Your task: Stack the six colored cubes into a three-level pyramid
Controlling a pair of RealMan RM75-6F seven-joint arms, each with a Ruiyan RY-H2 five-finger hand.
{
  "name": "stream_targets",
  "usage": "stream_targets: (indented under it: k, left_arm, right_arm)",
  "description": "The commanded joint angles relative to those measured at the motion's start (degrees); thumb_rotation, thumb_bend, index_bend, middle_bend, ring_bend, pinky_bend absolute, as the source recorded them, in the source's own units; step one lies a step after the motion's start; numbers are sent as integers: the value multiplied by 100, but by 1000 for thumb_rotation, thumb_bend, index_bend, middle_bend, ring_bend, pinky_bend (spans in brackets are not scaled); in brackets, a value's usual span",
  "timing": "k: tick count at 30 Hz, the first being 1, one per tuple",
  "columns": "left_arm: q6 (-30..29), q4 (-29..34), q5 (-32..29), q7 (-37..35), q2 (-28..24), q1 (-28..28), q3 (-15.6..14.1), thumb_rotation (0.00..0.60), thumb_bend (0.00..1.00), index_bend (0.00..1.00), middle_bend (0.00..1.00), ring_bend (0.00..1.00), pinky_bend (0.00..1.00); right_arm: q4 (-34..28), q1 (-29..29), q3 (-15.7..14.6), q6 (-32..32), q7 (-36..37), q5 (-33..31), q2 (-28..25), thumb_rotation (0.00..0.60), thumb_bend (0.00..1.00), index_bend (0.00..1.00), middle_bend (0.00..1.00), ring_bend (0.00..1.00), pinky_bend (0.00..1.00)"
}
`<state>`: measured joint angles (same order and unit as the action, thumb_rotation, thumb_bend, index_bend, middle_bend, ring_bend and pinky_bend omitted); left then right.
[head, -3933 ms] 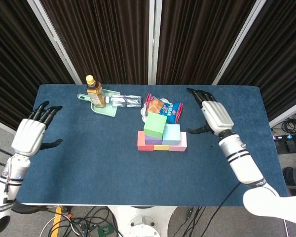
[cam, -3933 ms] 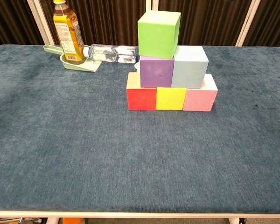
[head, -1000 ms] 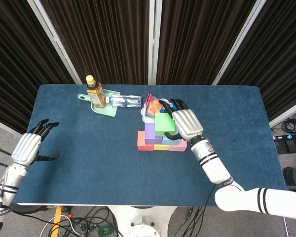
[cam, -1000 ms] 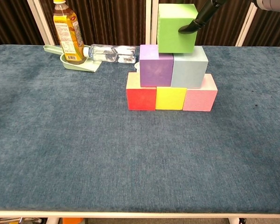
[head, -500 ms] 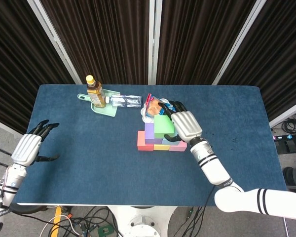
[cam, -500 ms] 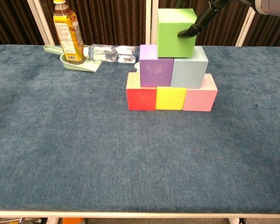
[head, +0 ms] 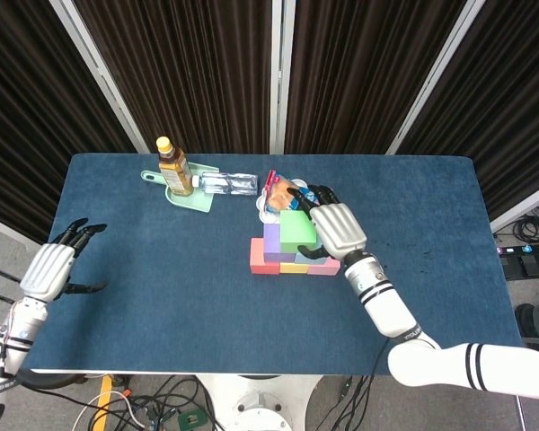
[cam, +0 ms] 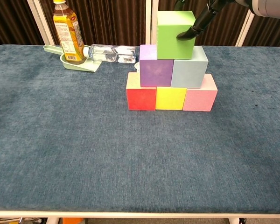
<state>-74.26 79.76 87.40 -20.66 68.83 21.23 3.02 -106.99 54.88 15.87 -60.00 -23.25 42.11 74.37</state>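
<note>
A red cube [cam: 141, 98], a yellow cube [cam: 171, 98] and a pink cube [cam: 199, 99] form the bottom row. On them stand a purple cube [cam: 156, 72] and a light blue cube [cam: 189, 72]. The green cube [cam: 172, 37] [head: 298, 231] sits on top, across their seam but more over the light blue one. My right hand [head: 337, 229] grips it from the right, thumb on its front face. My left hand [head: 49, 269] hovers open off the table's left edge.
At the back left, a yellow tea bottle [cam: 67, 32] stands on a pale green dish [head: 193, 199], and a clear water bottle [head: 226, 183] lies beside it. A snack bag [head: 283, 190] lies just behind the cubes.
My right hand came in from the right, took the green cube and shifted it right off the purple cube. In the last second it sank onto the seam. The left hand dropped lower.
</note>
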Motion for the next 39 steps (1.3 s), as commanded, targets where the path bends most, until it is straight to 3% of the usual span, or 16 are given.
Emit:
stream_targets:
  k: [1, 21, 27, 33, 39]
  left_arm:
    - [42, -24, -30, -45, 0, 5, 2, 600, 33, 143, 172, 53, 252]
    - [173, -261, -92, -328, 95, -12, -16, 600, 34, 143, 172, 53, 252]
    - [200, -284, -108, -329, 107, -13, -16, 600, 34, 143, 172, 53, 252]
    - [219, -303, -110, -355, 116, -13, -16, 600, 33, 143, 172, 53, 252]
    - [211, -300, -100, -362, 112, -16, -14, 600, 34, 143, 172, 53, 252]
  right_arm:
    - [-3, 2, -4, -7, -20, -23, 5, 600, 212, 0, 468, 0, 0]
    - [-16, 44, -25, -20, -181, -213, 57, 600, 190, 0, 443, 0, 0]
    - [-22, 35, 2, 190, 10, -169, 3, 600, 5, 0, 273, 0, 0]
    - [-74, 92, -45, 388, -18, -260, -126, 600, 0, 0, 137, 0, 0]
    - [-122, 123, -70, 462, 1, -366, -203, 600, 0, 0, 61, 0, 0]
